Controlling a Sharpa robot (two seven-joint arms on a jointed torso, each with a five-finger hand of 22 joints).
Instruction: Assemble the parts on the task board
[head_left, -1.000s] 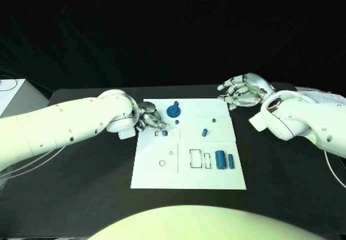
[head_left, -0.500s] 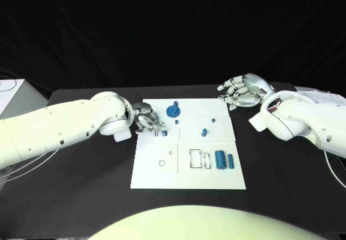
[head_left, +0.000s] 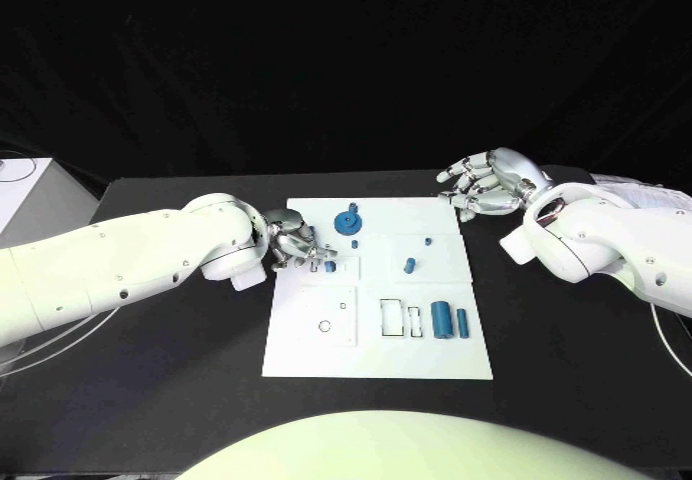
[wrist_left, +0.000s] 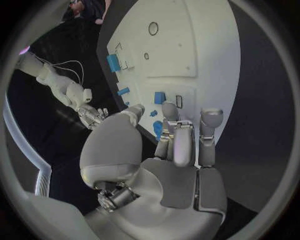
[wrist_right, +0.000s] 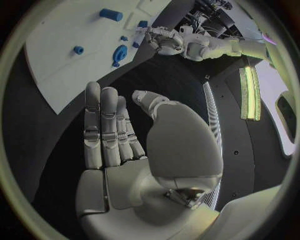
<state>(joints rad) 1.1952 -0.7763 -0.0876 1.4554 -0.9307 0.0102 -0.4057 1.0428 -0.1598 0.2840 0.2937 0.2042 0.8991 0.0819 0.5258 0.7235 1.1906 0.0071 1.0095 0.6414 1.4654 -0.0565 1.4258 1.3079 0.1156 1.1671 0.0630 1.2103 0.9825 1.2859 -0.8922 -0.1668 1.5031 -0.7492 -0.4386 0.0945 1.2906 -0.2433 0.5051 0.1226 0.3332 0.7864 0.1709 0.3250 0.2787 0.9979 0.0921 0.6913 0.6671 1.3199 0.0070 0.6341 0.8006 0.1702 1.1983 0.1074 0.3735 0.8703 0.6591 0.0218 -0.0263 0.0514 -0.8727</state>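
Task board (head_left: 378, 345): left hand (head_left: 297, 245) over its edge.

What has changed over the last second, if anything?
The left hand has barely moved, only opening slightly, fingers still by the small blue part. The right hand and the other parts stayed put.
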